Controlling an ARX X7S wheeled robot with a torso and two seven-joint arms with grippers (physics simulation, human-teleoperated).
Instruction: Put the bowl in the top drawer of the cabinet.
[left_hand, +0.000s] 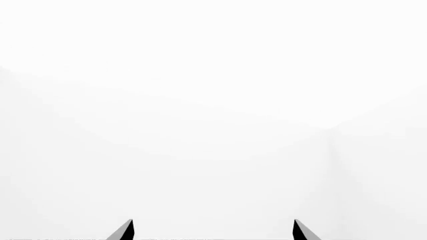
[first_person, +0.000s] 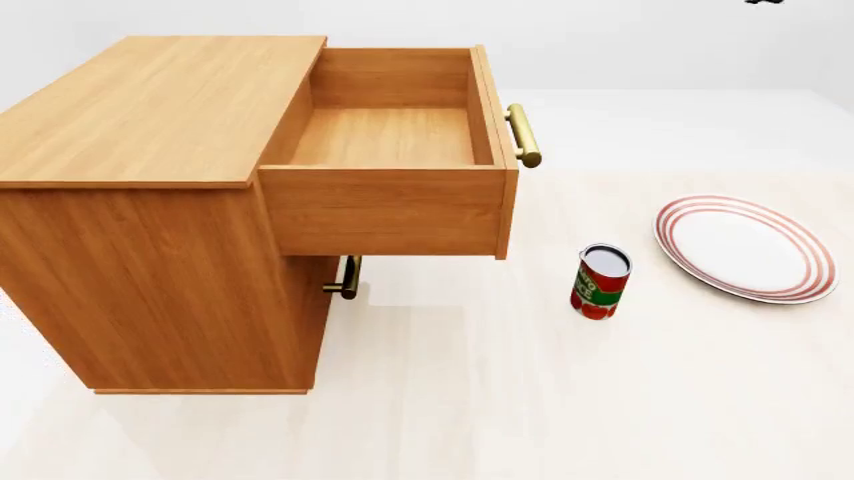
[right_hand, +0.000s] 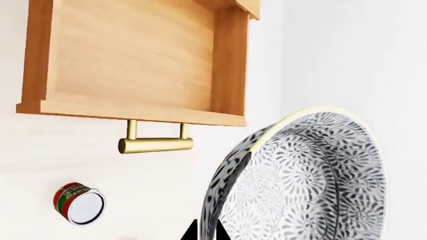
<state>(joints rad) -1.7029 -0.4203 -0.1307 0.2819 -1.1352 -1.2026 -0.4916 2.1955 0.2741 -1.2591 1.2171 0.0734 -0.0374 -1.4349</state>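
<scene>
Top drawer (first_person: 387, 135) of the cabinet (first_person: 147, 200) is pulled all the way out and bare inside, prob so the bowl can drop straight in. Right gripper (right_hand: 207, 231) at the bottom of the right wrist pic is clamped on the bowl (right_hand: 303, 180) rim, bowl tipped on edge w/ the drawer at upper left of that frame. Left gripper (left_hand: 213, 231) is spread wide, holding nothing. Can (first_person: 601, 281) and plate (first_person: 743, 247) sit off at the right in the head view.

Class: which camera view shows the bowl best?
The right wrist view: the bowl fills its corner, speckled inside showing, held by the right gripper. The head and left wrist views show no bowl.
</scene>
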